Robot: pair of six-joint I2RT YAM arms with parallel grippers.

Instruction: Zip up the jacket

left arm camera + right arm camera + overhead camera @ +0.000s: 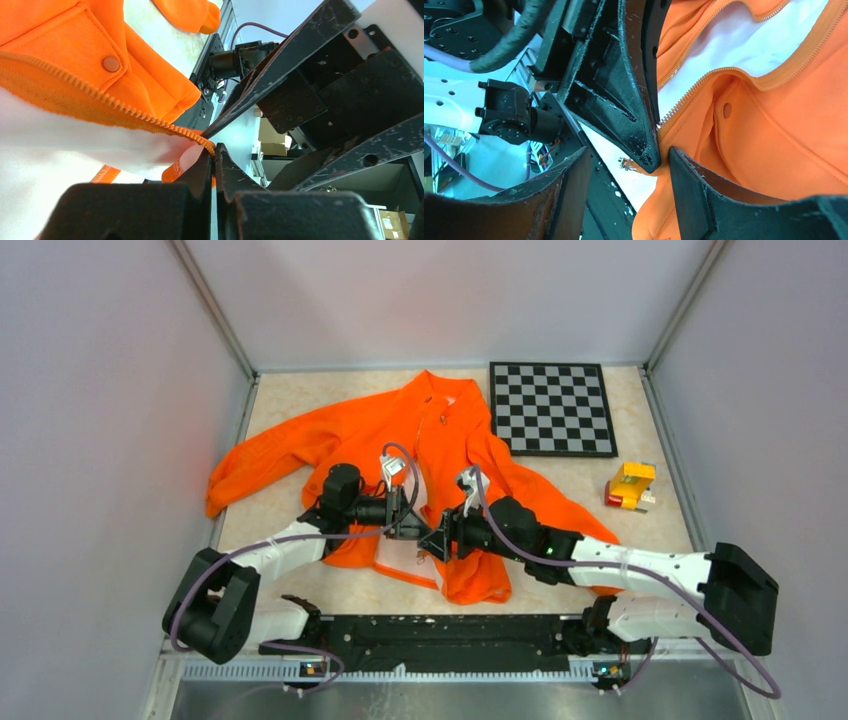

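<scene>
The orange jacket (440,440) lies spread on the table with its front open, showing white lining (405,555). My left gripper (412,528) is shut on the jacket's lower zipper edge; in the left wrist view (215,150) the orange zipper teeth (125,107) run into the closed jaws. My right gripper (432,540) faces it from the right and is open. In the right wrist view (629,152) its fingers straddle the tip of the left gripper's finger (624,110) and the same zipper edge (704,85) of the jacket (774,130). A small metal zipper part (626,163) shows just below that tip.
A black and grey chessboard (552,408) lies at the back right, beside the jacket's collar. A small yellow and red object (630,486) sits at the right. Grey walls enclose the table on three sides. The jacket's left sleeve (260,465) reaches toward the left wall.
</scene>
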